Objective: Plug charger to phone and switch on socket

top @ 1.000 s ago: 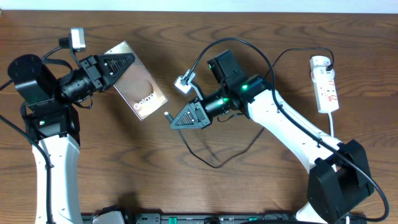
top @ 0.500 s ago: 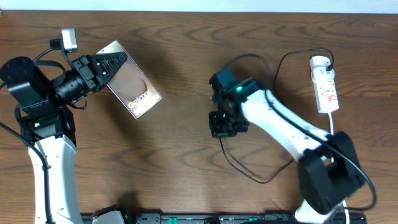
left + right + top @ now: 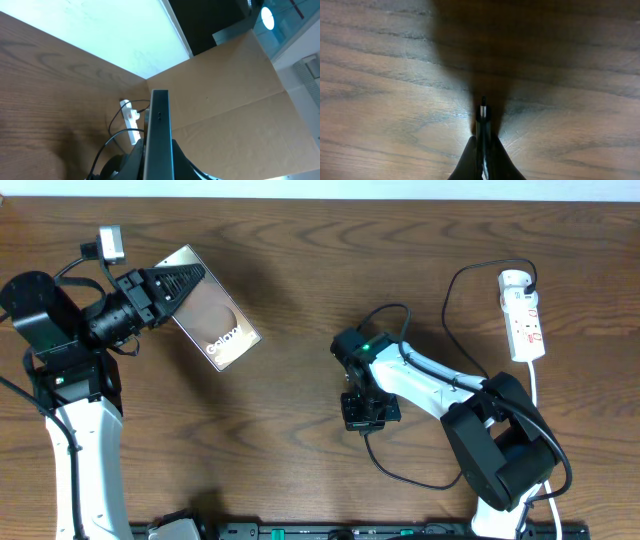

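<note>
The phone [image 3: 218,325], glossy with "Galaxy" lettering, is held tilted above the table's left side, my left gripper [image 3: 190,283] shut on its upper end. In the left wrist view the phone [image 3: 159,125] stands edge-on between the jaws of the left gripper [image 3: 159,167]. My right gripper [image 3: 366,412] points straight down at mid-table, shut on the charger plug [image 3: 483,114], whose metal tip hovers just over the wood. The right gripper [image 3: 483,146] pinches the plug tightly. The charger cable [image 3: 395,473] trails in a loop toward the front. The socket [image 3: 524,317] lies at the far right.
The socket [image 3: 131,119] also shows small past the phone's edge, with a brown cardboard wall [image 3: 235,100] behind it. A black lead [image 3: 452,290] runs from the socket's top end. The right arm's base [image 3: 505,470] sits front right, the left arm's base [image 3: 60,370] at the left.
The right arm has pulled back from beside the phone to mid-table and turned its gripper downward, plug still held. The left arm shifted the phone slightly left, then stayed still.
</note>
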Tool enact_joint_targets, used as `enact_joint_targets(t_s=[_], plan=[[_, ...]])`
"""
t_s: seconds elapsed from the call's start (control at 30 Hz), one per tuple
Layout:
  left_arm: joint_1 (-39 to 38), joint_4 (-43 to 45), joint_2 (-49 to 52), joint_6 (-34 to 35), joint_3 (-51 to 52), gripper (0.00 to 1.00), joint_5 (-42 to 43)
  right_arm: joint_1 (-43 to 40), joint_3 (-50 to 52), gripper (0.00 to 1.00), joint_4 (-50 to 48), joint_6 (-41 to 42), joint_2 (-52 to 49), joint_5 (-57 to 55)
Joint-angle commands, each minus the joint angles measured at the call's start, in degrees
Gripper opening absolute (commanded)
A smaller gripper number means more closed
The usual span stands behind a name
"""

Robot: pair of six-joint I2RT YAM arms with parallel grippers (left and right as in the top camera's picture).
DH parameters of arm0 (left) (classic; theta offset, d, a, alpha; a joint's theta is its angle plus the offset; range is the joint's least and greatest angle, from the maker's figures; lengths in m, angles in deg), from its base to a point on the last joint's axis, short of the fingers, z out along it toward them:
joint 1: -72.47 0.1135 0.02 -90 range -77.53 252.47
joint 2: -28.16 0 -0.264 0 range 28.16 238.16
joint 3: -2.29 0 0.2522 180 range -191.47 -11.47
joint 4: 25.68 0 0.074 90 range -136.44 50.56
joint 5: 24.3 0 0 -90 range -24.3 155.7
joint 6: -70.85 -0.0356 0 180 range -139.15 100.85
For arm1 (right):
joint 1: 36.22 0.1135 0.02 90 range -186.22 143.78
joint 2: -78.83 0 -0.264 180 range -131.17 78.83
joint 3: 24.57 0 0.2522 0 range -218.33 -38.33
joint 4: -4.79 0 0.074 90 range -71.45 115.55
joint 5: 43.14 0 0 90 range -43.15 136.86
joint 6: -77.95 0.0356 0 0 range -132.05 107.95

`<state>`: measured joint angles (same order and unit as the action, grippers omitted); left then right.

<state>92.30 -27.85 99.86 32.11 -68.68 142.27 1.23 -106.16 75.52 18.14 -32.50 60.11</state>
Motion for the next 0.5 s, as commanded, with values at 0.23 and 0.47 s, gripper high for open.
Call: enact_joint_targets(t_s=[0.23, 0.47], plan=[[0.2, 0.5, -0.3, 0.9, -0.1, 0.07, 1.4, -1.1, -4.0, 0.01, -2.2, -0.3, 0.7, 0.4], [0.2, 0.5, -0.3, 0.4, -0.1, 0.07, 1.4, -2.4, -14.8, 0.01, -4.3, -8.2, 5.7, 10.7]])
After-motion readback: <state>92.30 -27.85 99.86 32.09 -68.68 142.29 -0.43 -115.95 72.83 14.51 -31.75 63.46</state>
